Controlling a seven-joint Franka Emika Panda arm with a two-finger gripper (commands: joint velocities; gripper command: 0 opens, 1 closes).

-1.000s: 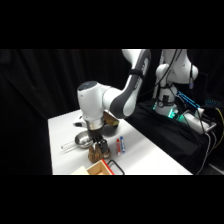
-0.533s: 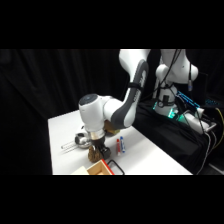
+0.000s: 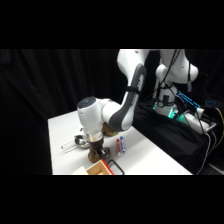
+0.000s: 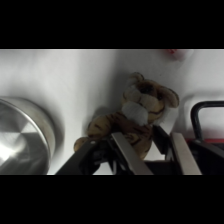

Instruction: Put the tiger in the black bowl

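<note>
The tiger [image 4: 142, 107] is a tan-and-brown striped toy lying on the white table, its head toward the wrist view's upper right. My gripper [image 4: 152, 152] is open and low over it. One metal finger [image 4: 125, 150] rests over the tiger's body, the other finger [image 4: 182, 150] stands to its right. From the side, the gripper [image 3: 95, 151] points straight down at the tiger [image 3: 93, 158] near the table's front edge. The black bowl is hidden in both views.
A shiny silver cup [image 3: 80, 142] with a handle stands just left of the gripper, and fills the left of the wrist view [image 4: 22, 135]. A flat tan box [image 3: 98, 169] with a black and red loop [image 4: 200, 117] lies close in front. A marker [image 3: 120, 145] lies to the right.
The arm has moved down only a little. The gripper now sits low over the tiger.
</note>
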